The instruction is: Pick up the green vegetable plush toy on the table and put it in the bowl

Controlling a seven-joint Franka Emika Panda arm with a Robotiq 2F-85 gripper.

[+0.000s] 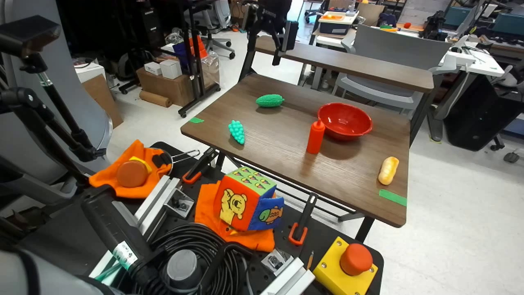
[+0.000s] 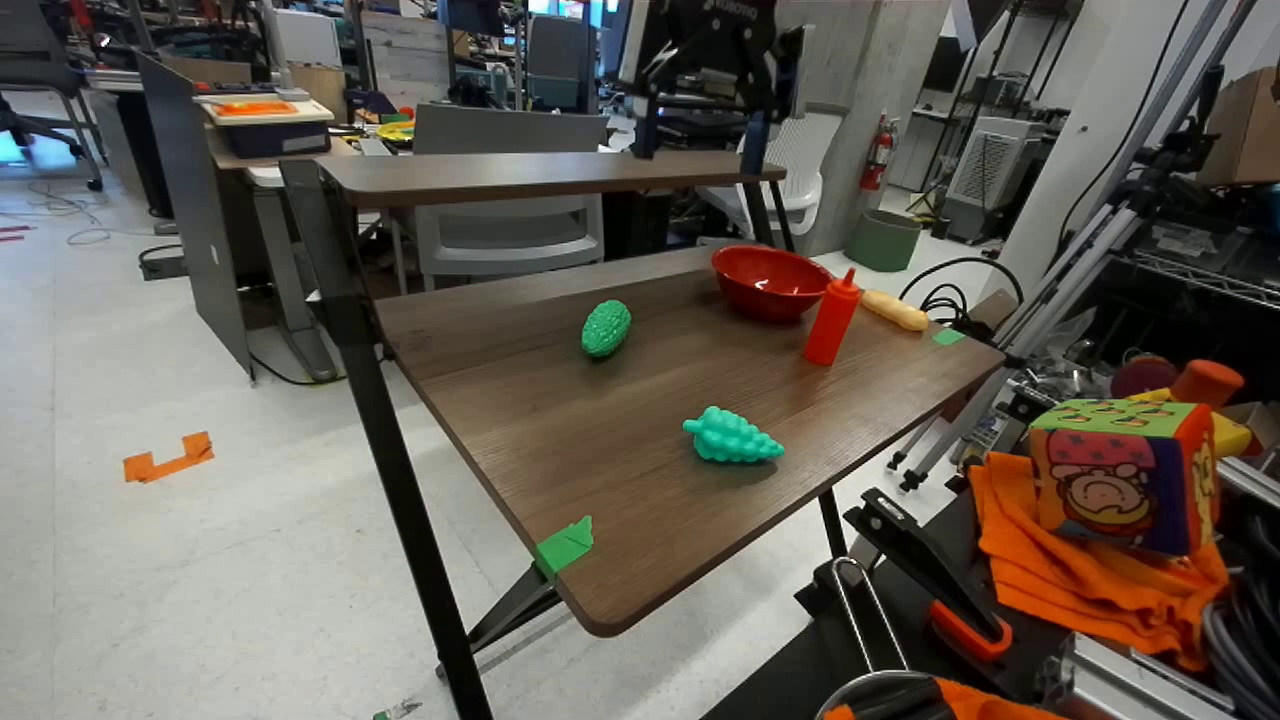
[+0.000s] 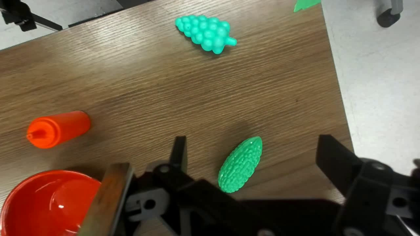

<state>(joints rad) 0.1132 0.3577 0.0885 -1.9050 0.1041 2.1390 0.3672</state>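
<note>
green vegetable toy (image 3: 240, 165) lies on the desk (image 3: 131, 91) in the wrist view, framed by the gripper (image 3: 253, 149), spread wide and empty; glossy bumps suggest something light, fairly firm, slightly slippery, best pinched across its middle. in an exterior view it sits a short way left of the bowl (image 1: 348, 119). in an exterior view the gripper (image 2: 702, 155) hangs well above the desk, unjudgeable from the wrist.

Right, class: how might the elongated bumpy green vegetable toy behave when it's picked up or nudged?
The green vegetable toy looks moulded, with crisp bumps, so it would probably hold its shape. Those bumps may aid grip, though the glossy sheen in the wrist view hints at slipperiness. Its rounded, tapering body could roll if pushed sideways.
</note>
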